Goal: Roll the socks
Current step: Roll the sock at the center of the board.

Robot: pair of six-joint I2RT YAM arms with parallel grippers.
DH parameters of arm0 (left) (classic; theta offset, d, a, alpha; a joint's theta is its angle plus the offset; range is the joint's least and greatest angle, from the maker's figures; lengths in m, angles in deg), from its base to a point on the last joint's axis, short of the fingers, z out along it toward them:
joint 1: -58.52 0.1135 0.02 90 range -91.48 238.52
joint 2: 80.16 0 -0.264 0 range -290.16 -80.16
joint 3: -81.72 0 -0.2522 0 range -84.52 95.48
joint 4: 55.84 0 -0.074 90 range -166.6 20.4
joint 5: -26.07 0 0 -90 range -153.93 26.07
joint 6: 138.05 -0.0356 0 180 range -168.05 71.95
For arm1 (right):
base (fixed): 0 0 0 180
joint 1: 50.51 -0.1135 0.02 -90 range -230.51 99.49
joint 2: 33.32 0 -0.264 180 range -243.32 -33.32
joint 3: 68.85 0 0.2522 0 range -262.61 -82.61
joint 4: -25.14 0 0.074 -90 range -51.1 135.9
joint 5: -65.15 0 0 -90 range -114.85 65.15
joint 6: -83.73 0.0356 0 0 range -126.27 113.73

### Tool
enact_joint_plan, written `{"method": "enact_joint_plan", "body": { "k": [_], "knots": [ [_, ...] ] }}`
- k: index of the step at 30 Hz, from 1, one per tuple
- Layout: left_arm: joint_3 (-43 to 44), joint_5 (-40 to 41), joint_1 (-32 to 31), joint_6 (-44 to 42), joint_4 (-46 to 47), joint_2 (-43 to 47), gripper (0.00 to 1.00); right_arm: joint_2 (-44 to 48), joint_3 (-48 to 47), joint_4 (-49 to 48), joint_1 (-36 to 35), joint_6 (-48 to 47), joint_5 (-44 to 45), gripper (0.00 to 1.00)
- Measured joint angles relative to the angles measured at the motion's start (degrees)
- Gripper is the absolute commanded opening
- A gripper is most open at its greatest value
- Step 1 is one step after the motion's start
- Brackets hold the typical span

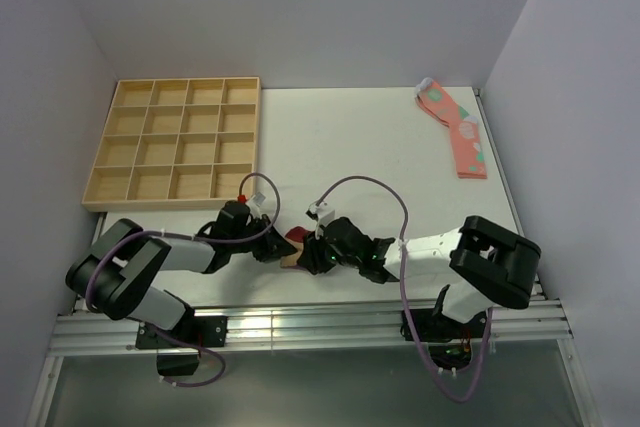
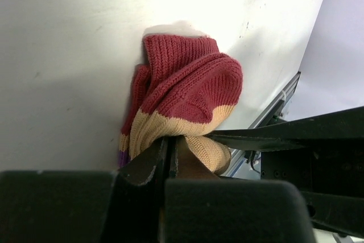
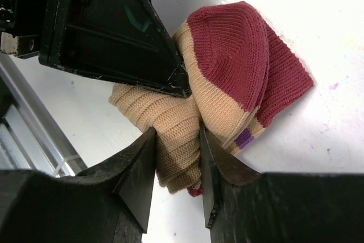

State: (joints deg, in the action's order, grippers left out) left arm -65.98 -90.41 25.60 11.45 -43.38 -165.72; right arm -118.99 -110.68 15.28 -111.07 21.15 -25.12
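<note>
A: Tan knit, dark red toe and heel, purple stripe at the cuff. Entry one: socks (image 3: 227,78), a single bundle, bunched and folded over itself. Location?

B: Near edge of the white table (image 1: 350,137), between the two arms.

A: State of the left gripper (image 2: 169,155)?

B: Jaws together, with a tan fold pinched at their tips. The red toe bulges just beyond them in the left wrist view.

A: And the right gripper (image 3: 176,146)?

B: Jaws partly apart, straddling the ribbed tan part from the opposite side. Both fingers (image 3: 136,169) appear to press the knit, though the fabric partly hides the contact.

A: The two grippers relative to each other?

B: Close. The left tip rests on the bundle just beside the right fingers.

A: Remaining items?

B: Entry two: wooden tray (image 1: 185,135), divided into square compartments, far left of the table and well apart from the bundle. Entry three: pink spotted socks (image 1: 462,137), lying flat at the far right corner.
</note>
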Motion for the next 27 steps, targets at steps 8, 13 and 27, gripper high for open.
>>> {"method": "enact_joint_plan", "body": {
  "k": [8, 13, 27],
  "knots": [
    [-1.55, 4.55, -0.26, 1.14, -3.30, 5.40, 0.02, -2.03, -0.11, -3.15, 2.69, 0.63, -6.88, 0.28],
    [-1.40, 9.27, -0.48, 0.26, -11.63, 12.44, 0.07, -4.07, -1.22, -4.04, 5.60, 2.03, -13.73, 0.27],
    [-1.95, 21.07, -0.09, -2.23, -26.25, 23.45, 0.29, -10.58, -7.13, -0.31, 10.40, 4.17, -27.45, 0.24]
  ]
}}
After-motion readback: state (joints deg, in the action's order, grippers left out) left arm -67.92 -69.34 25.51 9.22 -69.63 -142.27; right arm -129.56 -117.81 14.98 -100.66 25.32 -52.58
